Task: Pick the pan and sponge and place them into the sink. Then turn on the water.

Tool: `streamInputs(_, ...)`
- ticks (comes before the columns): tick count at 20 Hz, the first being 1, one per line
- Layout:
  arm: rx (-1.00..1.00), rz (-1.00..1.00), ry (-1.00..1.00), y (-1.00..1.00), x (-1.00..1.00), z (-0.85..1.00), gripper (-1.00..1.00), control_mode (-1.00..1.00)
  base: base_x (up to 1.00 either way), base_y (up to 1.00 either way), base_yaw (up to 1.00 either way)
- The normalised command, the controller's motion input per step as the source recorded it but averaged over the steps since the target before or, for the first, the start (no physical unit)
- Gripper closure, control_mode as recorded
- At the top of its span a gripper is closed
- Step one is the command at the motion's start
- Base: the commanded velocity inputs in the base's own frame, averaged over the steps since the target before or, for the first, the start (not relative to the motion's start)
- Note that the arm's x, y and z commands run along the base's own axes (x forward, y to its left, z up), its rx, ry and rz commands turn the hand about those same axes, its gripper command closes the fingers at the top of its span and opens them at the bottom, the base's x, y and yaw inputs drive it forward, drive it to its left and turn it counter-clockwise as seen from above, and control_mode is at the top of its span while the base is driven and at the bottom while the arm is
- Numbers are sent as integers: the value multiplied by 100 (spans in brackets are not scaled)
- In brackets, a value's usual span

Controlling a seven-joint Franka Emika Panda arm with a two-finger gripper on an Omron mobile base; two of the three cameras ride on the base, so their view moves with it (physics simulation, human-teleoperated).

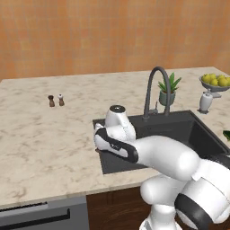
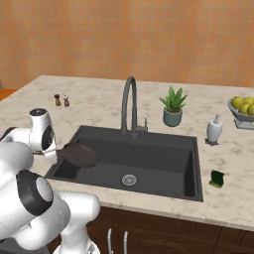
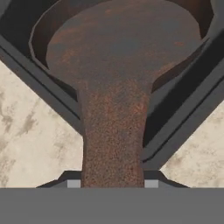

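We hold the pan by its handle: in the hand view the brown handle runs up from between the two fingertips, so the hand is closed on it, with the bowl spreading out across the top of that frame. In the right base view the pan sits at the left centre of the frame, hanging over the left end of the sink, its bowl above the basin and not yet resting on the floor as far as we can judge. The sponge lies on the worktop at the lower right of that frame, just beside the sink's right rim and well apart from the pan. The faucet stands behind the basin at centre, with no stream showing. From here we judge the chief risk to be the release: the pan is near the sink's left wall, so letting go too early could leave it caught on the rim or make it tip and clatter. The long handle could also twist in the grip as we lower. Later, the reach across to the sponge must clear the faucet.
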Motion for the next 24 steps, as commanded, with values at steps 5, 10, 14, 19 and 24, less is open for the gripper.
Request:
streamInputs(5, -2, -49, 7, -76, 1, 44, 100, -100, 0, 0, 0)
streamInputs(10, -6, -38, 28, -50, 29, 32, 100, -100, 0, 0, 0)
streamInputs(14, -21, -20, 22, -34, 55, 2, 100, -100, 0, 0, 0)
streamInputs(19, -21, -2, 9, -35, 58, 0, 100, -100, 0, 0, 0)
streamInputs(24, -2, 5, 2, -49, 38, -7, 100, -100, 0, 0, 0)
